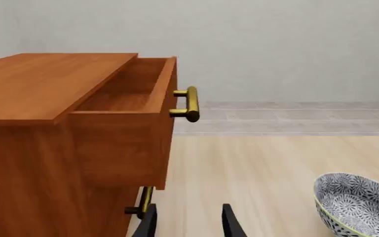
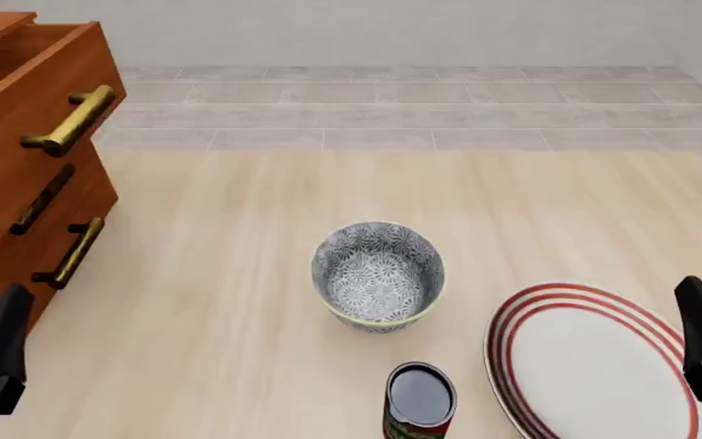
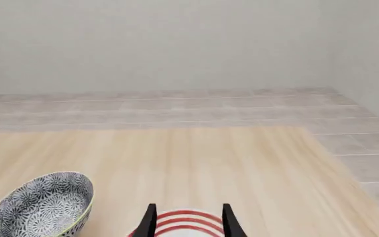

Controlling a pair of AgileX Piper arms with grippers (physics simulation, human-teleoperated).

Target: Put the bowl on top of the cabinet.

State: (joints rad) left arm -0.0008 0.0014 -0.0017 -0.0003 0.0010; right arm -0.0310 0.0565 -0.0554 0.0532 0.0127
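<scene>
The bowl (image 2: 378,275) sits upright on the pale wooden surface (image 2: 266,229) about the middle of the front view, dark floral pattern inside and out and a thin yellow-green rim, nothing in it and nothing touching it. Just beside it on the near right lies a flat white plate (image 2: 595,366) ringed in red, and near it at the front edge stands a small can (image 2: 420,401) with a dark top, close to the bowl but apart from it.

The cabinet (image 2: 22,183) stands well off to the left, reddish-brown wood. Its top drawer (image 1: 127,118) is pulled out and open, with a brass bar handle (image 2: 73,120) on its front; below that is a dark handle (image 2: 41,198), and lower again another brass handle (image 2: 74,253). The flat top of the cabinet (image 1: 45,84) is bare wood in the left wrist view.

The left gripper (image 1: 188,224) hangs low beside the cabinet front, its two dark fingers spread apart with nothing between them. In the front view it shows only as a dark shape at the lower left corner. The right gripper (image 3: 187,222) is over the plate, fingers likewise parted and holding nothing, with the bowl off to one side of it. Both are well apart from the bowl
</scene>
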